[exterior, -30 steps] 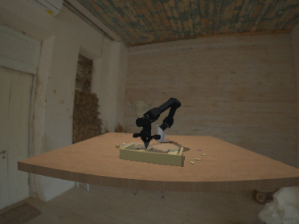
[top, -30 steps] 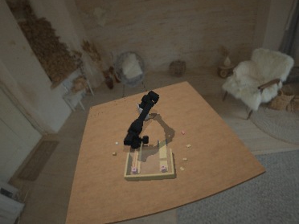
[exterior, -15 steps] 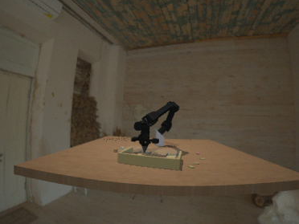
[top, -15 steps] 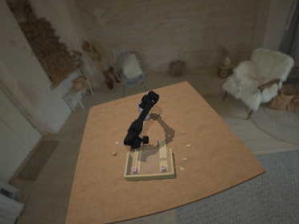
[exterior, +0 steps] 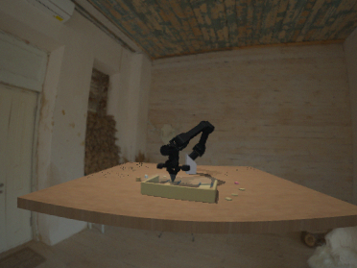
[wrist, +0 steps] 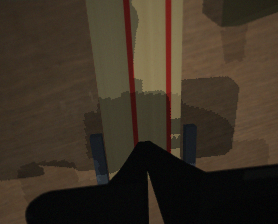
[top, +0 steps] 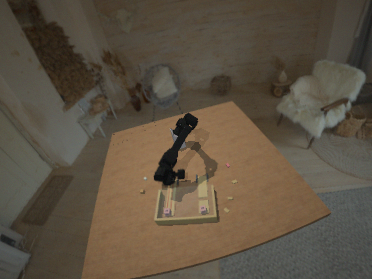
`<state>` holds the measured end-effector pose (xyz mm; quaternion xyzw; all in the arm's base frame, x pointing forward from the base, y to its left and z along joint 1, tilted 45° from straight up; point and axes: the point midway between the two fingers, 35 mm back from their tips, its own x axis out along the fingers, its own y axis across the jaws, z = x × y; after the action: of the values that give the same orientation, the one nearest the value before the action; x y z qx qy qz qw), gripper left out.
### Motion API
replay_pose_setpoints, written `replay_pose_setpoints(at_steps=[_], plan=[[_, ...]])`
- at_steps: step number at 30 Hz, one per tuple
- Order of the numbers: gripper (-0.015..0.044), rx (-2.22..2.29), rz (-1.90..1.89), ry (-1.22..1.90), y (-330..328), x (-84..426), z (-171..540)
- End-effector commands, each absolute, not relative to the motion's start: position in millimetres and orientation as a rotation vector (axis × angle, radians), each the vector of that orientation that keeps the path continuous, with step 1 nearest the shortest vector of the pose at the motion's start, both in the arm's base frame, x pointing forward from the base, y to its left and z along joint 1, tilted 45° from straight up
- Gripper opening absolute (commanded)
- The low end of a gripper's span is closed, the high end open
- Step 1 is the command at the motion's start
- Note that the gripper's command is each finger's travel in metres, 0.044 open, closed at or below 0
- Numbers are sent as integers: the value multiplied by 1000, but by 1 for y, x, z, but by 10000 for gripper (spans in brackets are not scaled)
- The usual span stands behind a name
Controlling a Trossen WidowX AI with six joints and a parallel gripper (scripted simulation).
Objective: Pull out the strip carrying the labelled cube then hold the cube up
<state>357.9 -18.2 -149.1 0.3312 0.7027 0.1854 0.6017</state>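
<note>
My gripper (exterior: 173,182) (wrist: 144,147) is shut and empty, fingertips together over the near end of the left strip (top: 169,198) (wrist: 151,60). That strip is pale, with two red lines along it; in the wrist view it runs unbroken to the top edge, and a blue post stands on each side. The right strip (top: 203,187) is pale and seems to have a gap partway along. A pink cube (top: 167,211) sits at the left strip's far end from my gripper, another pink cube (top: 203,209) on the right strip. Their labels are too small to read.
A low yellow wall (top: 186,221) (exterior: 178,192) frames the strips. Small cream pieces (top: 234,181) and a pink piece (top: 228,165) lie right of it. A brown piece (top: 142,191) and a white piece (top: 145,178) lie left. A dark block (wrist: 250,11) shows at the wrist view's top right.
</note>
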Motion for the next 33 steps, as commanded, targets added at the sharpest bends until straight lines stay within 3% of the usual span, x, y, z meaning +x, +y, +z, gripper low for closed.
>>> replay_pose_setpoints(at_steps=[1,33], plan=[[0,772,429,1631,-16,357,-150],[0,773,429,1632,-13,339,-149]])
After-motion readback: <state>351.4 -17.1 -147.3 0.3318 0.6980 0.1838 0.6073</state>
